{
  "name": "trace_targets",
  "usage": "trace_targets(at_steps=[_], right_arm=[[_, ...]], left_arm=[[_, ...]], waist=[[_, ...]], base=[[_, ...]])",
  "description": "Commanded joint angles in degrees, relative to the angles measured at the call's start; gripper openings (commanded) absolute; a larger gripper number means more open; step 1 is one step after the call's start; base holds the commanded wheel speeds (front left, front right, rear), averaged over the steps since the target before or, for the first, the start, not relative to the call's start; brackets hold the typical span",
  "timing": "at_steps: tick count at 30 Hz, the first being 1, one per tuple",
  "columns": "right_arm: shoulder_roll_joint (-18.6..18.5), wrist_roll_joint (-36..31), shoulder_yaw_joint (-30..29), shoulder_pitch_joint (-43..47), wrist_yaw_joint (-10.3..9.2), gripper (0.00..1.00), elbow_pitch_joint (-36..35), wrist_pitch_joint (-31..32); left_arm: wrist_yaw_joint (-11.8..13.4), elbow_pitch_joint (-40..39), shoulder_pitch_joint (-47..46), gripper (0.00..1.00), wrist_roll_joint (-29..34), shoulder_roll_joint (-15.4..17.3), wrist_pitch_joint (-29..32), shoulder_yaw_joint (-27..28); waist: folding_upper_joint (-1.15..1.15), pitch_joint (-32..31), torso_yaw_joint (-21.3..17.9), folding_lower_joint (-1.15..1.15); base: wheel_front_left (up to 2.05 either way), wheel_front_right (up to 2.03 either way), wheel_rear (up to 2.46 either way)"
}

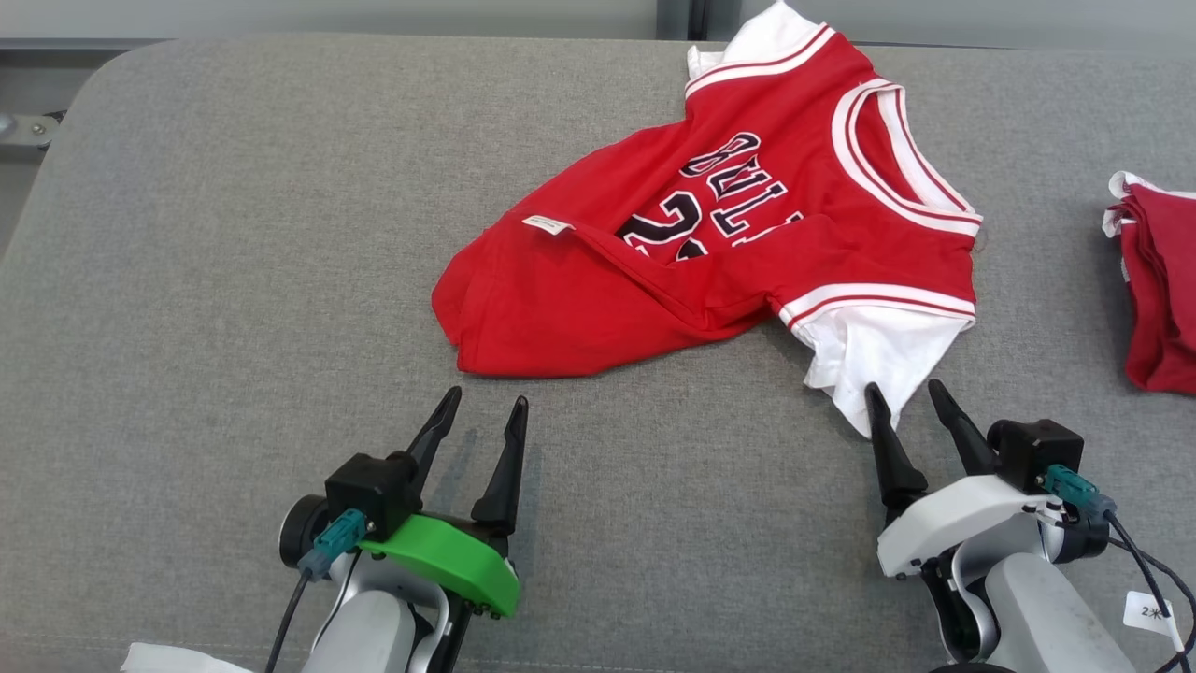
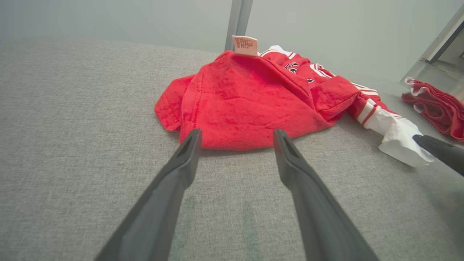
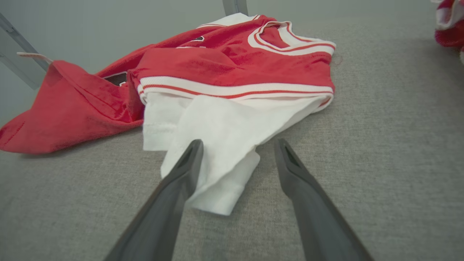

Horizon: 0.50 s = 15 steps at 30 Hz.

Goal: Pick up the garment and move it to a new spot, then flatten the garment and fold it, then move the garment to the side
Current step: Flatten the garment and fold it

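1. Shirt [image 1: 729, 234] lies crumpled toward the mat's [image 1: 234, 280] far edge.
2. Left gripper [image 1: 488, 397] and right gripper [image 1: 903, 386] gape empty, nearer on the mat.
3. Better pinch hem [image 1: 523, 365] and sleeve [image 1: 869, 360] low, then lift evenly.

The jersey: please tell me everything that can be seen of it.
The jersey is soft red cloth with white sleeves, red-and-white striped trim at neck and armholes, and dark white-edged lettering partly hidden by folds. A small white tag sticks out from one edge. It lies crumpled on the grey pad. One sleeve reaches between the open fingers of the right gripper; contact is unclear.
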Motion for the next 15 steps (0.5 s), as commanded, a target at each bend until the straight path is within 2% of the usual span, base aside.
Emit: trace_targets(at_steps=[1, 2, 3, 4, 5, 9, 15], right_arm=[[-0.17, 0.35, 0.35, 1.01, -0.09, 0.87, 0.31, -0.14], [0.03, 1.01, 0.39, 1.15, -0.09, 0.69, 0.5, -0.14], [0.13, 1.22, 0.47, 1.06, -0.09, 0.44, 0.51, -0.13], [0.11, 1.43, 0.73, 1.01, -0.08, 0.11, 0.51, -0.14], [0.15, 2.03, 0.71, 0.97, -0.09, 0.0, 0.62, -0.13], [-0.54, 2.97, 0.6, 0.33, -0.09, 0.0, 0.79, -0.14], [-2.73, 2.17, -3.66, 0.5, -0.09, 0.0, 0.4, -0.14]], left_arm=[[-0.22, -0.24, 0.43, 1.0, 0.23, 0.23, 0.02, 0.1], [-0.22, -0.24, 0.4, 1.0, 0.19, 0.23, 0.02, 0.09], [-0.22, -0.23, 0.35, 1.0, 0.16, 0.23, 0.02, 0.05], [-0.22, -0.18, 0.28, 1.0, 0.19, 0.23, 0.02, 0.02], [-0.22, -0.13, 0.21, 1.0, 0.19, 0.24, 0.02, 0.08], [-0.23, -0.04, -0.09, 1.0, 0.48, 0.23, 0.02, 0.29], [-0.22, -0.06, -0.11, 1.0, 0.59, 0.23, 0.02, 0.25]], waist=[[0.0, 0.07, -0.12, 0.0], [0.0, 0.12, -0.19, 0.0], [0.0, 0.15, -0.25, 0.0], [0.0, 0.18, -0.31, 0.0], [0.0, 0.2, -0.37, 0.0], [0.0, 0.29, -0.67, 0.0], [0.0, -0.04, -1.6, 0.0]], base=[[0.0, 0.0, 0.0], [0.0, 0.0, 0.0], [0.0, 0.0, 0.0], [0.0, 0.0, 0.0], [0.0, 0.0, 0.0], [0.0, 0.0, 0.0], [0.0, 0.0, 0.0]])
